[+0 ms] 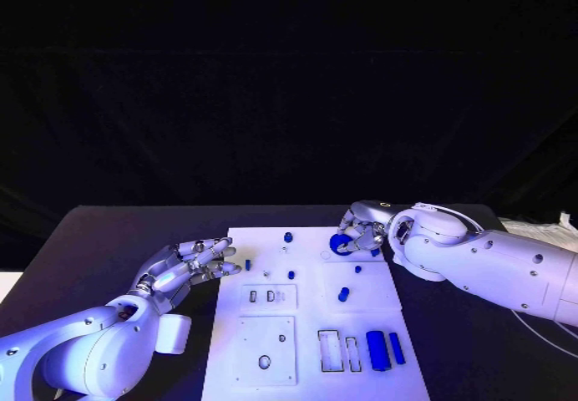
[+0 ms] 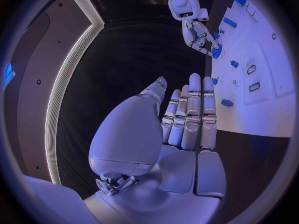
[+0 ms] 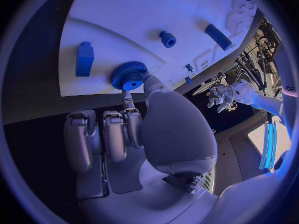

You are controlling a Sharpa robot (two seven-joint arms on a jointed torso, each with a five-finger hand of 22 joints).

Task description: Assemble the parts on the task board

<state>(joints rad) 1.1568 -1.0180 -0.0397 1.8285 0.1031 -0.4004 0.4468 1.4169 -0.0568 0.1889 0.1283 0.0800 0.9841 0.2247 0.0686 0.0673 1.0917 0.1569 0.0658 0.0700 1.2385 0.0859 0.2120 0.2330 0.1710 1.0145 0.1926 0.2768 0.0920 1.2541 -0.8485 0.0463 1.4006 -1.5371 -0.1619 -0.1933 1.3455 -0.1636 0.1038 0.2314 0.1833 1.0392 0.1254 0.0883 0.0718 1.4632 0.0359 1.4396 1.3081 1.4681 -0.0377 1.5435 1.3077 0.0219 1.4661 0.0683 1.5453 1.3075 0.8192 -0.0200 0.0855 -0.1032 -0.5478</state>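
In the head view, the right hand (image 1: 357,230) is reaching over the far edge of the white task board (image 1: 307,334) lying on the black worktop (image 1: 109,242), its fingers closing around a round blue gear (image 1: 343,243), while the left hand (image 1: 193,263) is hovering just beside the board's left edge with fingers released and apart, grasping nothing; more blue parts are lying nearer the robot than either hand's fingers, among them two blue bars (image 1: 383,349) at the board's near right corner. In the left wrist view, the left hand's fingers (image 2: 190,117) are stretching out straight and together over the dark worktop beside the board, and beyond their tips the right hand is showing at the gear. In the right wrist view, the toothed rim of the gear (image 3: 129,75) is showing plainly, with a fingertip (image 3: 149,79) pressing against its side and the other fingers curling below it; a blue block (image 3: 84,58) is lying just beside the gear, and a small blue peg (image 3: 167,39) is standing beyond it.
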